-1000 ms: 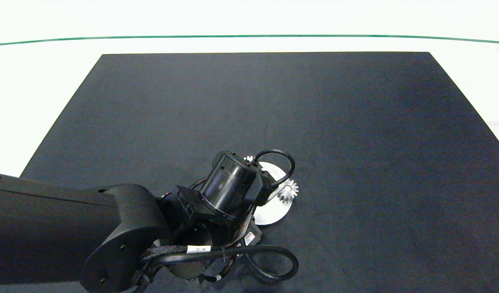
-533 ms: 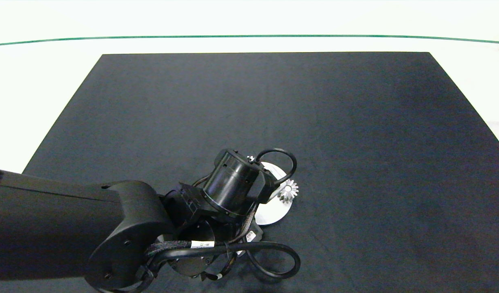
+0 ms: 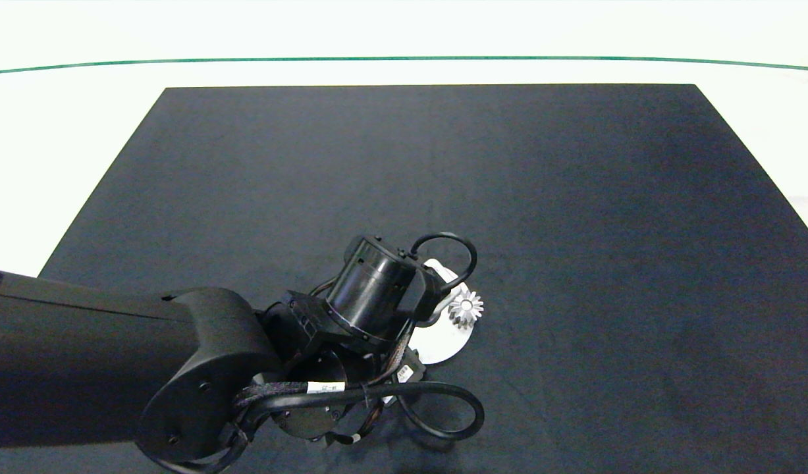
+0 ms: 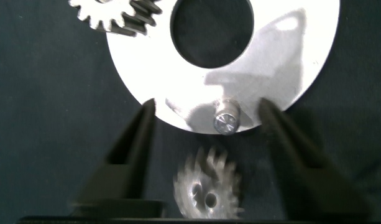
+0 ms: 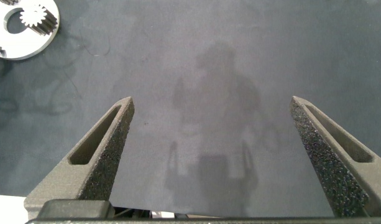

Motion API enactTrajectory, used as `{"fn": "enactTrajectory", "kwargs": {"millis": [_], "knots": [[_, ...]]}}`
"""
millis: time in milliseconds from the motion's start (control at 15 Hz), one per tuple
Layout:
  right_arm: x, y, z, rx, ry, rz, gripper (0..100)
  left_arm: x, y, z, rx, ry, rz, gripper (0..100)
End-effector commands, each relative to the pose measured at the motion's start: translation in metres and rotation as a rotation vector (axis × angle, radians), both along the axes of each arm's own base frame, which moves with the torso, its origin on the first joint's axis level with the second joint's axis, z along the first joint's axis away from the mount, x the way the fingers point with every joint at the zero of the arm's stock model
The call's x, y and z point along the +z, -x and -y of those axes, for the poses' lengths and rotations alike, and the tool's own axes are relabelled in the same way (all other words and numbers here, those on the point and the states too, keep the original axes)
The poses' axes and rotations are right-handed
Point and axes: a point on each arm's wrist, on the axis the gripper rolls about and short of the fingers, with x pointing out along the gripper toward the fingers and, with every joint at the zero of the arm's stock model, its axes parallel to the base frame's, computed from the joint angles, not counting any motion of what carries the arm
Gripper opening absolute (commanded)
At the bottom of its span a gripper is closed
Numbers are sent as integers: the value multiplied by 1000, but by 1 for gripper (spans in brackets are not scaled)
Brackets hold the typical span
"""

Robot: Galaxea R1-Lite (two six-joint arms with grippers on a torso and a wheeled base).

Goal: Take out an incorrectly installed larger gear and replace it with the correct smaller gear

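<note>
Black matting point(image 3: 575, 197) covers the white table point(image 3: 48, 131) and carries all the parts.

Nearest, the left arm point(image 3: 114, 368) fills the lower left of the head view, its wrist hanging over the silver plate point(image 3: 446, 342) at lower centre. The left gripper point(image 4: 207, 104) has its fingers well apart, one on each side of the plate's near edge, gripping nothing. Between them, just off the plate, lies a blurred gear point(image 4: 209, 186). I judge it to be the smaller gear, though the blur prevents confirmation. Neither finger touches it.

Just beyond it a bare pin point(image 4: 226, 118) stands on the plate rim, with no gear on it. Further on, the larger gear point(image 3: 466, 308) sits at the plate's right edge in the head view, star-like with a bright centre. Whether it is seated on a pin cannot be told.

Change noted: over the last second the left wrist has shifted slightly up and left in the head view, and now hides a small gear that showed at the plate's far edge. Plate and larger gear have not moved. Finding: no part has changed hands in this interval, but the left gripper has opened. The larger gear appears still to be removed.

Farthest, the right gripper point(image 5: 212, 102) hangs with fingers wide apart over bare matting, well apart from the plate.
</note>
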Motion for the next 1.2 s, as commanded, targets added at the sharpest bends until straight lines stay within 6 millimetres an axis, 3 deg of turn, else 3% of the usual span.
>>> {"fn": "enactTrajectory", "kwargs": {"millis": [67,333,733,933,1200], "knots": [[0,0,0,3,0,-2,100,-2,0,-1,0,-8,-5,100],[-1,0,0,1,1,-2,100,18,4,-19,32,33,24,100],[-1,1,0,2,2,3,100,53,42,-61,112,106,-36,100],[-1,2,0,2,2,6,100,49,59,-80,153,140,-67,100],[-4,1,0,0,2,-3,100,27,82,-102,201,162,-129,100]]}}
